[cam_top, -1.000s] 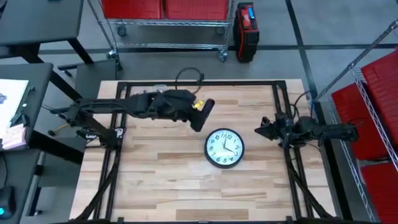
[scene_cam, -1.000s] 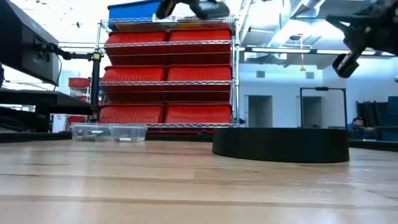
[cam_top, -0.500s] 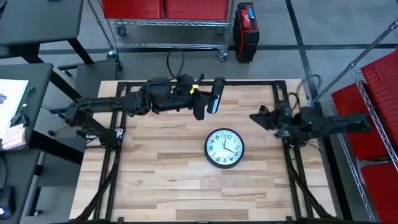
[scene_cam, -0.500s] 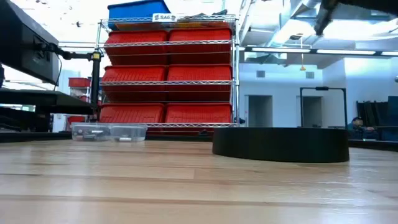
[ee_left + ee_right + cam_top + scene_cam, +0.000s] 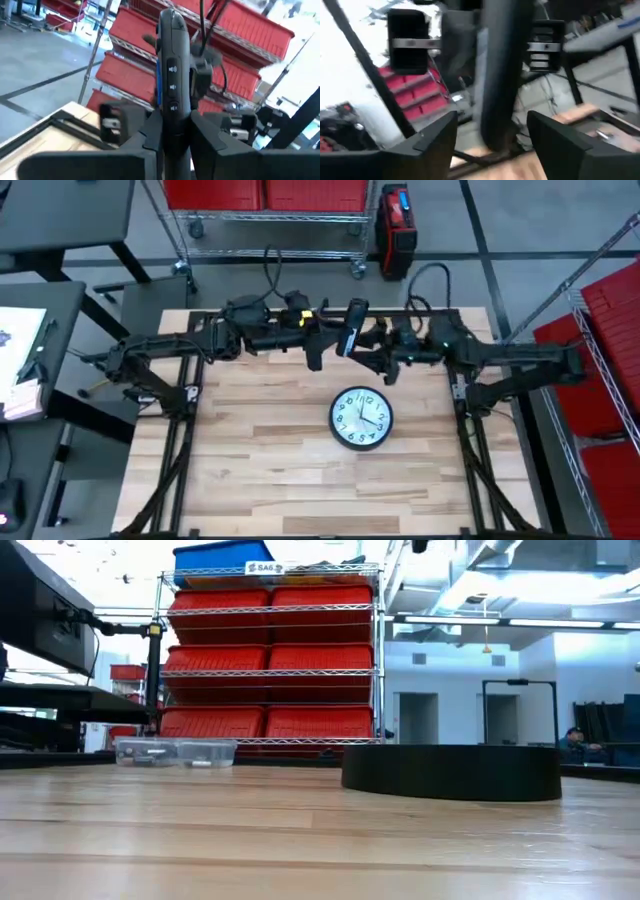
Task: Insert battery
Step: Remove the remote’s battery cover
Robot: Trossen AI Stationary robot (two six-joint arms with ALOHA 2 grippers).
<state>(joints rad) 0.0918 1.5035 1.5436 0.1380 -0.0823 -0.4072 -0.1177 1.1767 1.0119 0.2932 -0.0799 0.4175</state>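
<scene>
A black remote (image 5: 352, 328) with a row of buttons (image 5: 172, 75) is held up in the air over the table's far edge, with my left gripper (image 5: 328, 348) (image 5: 175, 137) shut on its lower end. My right gripper (image 5: 376, 358) (image 5: 492, 145) is open just to the right of it. In the right wrist view its two fingers stand on either side of the blurred dark remote (image 5: 497, 75) without touching it. A round black-rimmed clock (image 5: 361, 418) (image 5: 450, 772) lies face up on the table's middle. The battery does not show. My left gripper pinches the remote's lower end (image 5: 172, 131) between its two fingers, one on each long side. The fingers lie along the remote, which sticks out past their tips with its button face in view. The remote is lifted clear of the table.
A clear plastic box (image 5: 175, 752) with small parts sits on the table's far part. Black frame rails (image 5: 180, 440) run along the table's left and right sides. Shelves with red bins (image 5: 270, 660) stand behind the far edge. Bare wood lies in front of the clock.
My right gripper has swung from the table's right edge toward the far middle, up to the remote. My left gripper has carried the remote up and toward the far edge and the right; the remote has turned about and now stands upright.
</scene>
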